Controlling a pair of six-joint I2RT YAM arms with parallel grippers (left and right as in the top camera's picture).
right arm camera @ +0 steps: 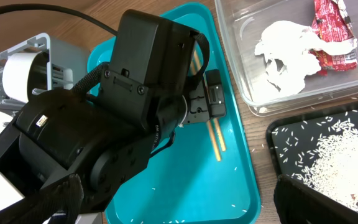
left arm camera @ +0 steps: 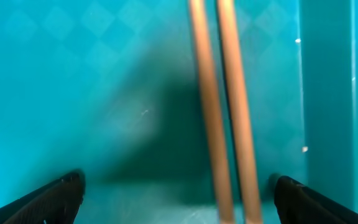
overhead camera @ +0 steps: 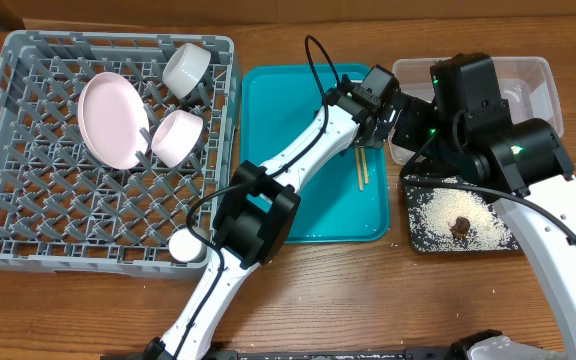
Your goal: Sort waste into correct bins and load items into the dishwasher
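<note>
Hovering low over the teal tray's point(overhead camera: 278, 150) right side with the left gripper point(left arm camera: 176, 186) spread wide and empty, straddling the chopsticks point(left arm camera: 205, 112) lying there side by side, likely to pinch both at once. Holding the right gripper point(right arm camera: 176, 193) open and empty beyond the tray's right rim, probably for clearance.

dish rack point(overhead camera: 28, 230): one. plate point(overhead camera: 111, 120): one. bowls point(overhead camera: 186, 68): two. small cup point(overhead camera: 184, 246): one. chopsticks point(overhead camera: 362, 170): two. teal tray point(overhead camera: 268, 110): one. clear tub point(overhead camera: 543, 75): one. black tray point(overhead camera: 414, 243): one. red wrapper point(right arm camera: 331, 28): one. crumpled paper point(right arm camera: 288, 56): one. brown lump point(overhead camera: 461, 223): one. rice grains point(overhead camera: 438, 210): too many to count. robot arms point(overhead camera: 258, 215): two.
</note>
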